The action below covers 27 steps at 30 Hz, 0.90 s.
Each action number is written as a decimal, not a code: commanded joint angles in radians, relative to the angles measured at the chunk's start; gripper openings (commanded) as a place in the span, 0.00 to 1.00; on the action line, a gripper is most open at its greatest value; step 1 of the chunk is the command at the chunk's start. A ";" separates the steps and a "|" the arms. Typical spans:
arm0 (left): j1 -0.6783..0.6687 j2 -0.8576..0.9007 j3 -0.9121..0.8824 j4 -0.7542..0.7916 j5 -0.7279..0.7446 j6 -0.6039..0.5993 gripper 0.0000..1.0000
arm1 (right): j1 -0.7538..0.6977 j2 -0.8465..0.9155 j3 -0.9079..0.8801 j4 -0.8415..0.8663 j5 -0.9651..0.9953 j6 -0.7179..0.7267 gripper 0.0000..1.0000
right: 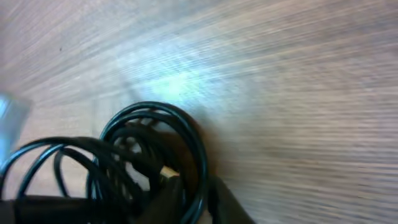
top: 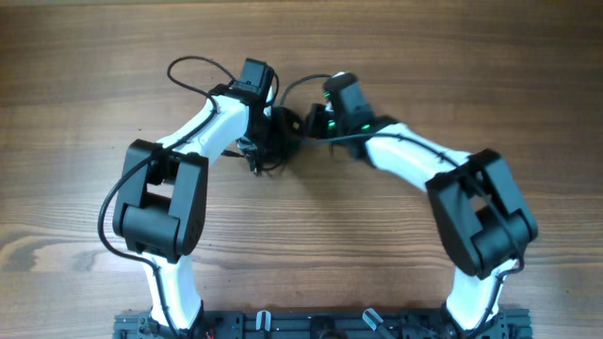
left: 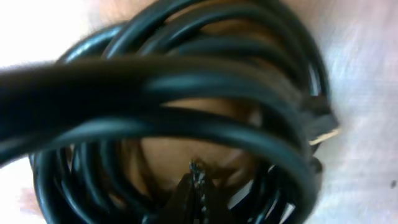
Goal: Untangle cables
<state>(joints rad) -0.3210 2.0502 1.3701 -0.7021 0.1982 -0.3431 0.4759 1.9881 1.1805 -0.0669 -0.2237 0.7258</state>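
Cables: coiled bundle of thin black cables (top: 283,132) lies on the brown wood-grain table (top: 424,56), between the two arms' tips.
Left end effector (left: 196,186): closed, tips inside the coil; whether a strand is pinched does not show.
Right end effector (right: 198,200): fingers flank the coil's edge strand; gripping or loose, cannot tell.
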 commanded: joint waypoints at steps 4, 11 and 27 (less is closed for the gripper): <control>-0.011 0.009 -0.016 -0.167 0.182 0.157 0.10 | -0.114 0.022 -0.011 -0.112 -0.377 -0.098 0.21; -0.002 -0.011 0.019 -0.355 0.186 0.312 0.05 | -0.100 0.022 -0.011 -0.310 -0.449 -0.250 0.33; 0.004 -0.069 0.102 -0.232 -0.025 0.119 0.13 | -0.016 0.023 -0.011 -0.357 -0.413 -0.270 0.41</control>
<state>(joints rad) -0.3241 1.9606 1.4643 -0.9550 0.2302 -0.1738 0.4423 1.9892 1.1732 -0.4259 -0.6758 0.4473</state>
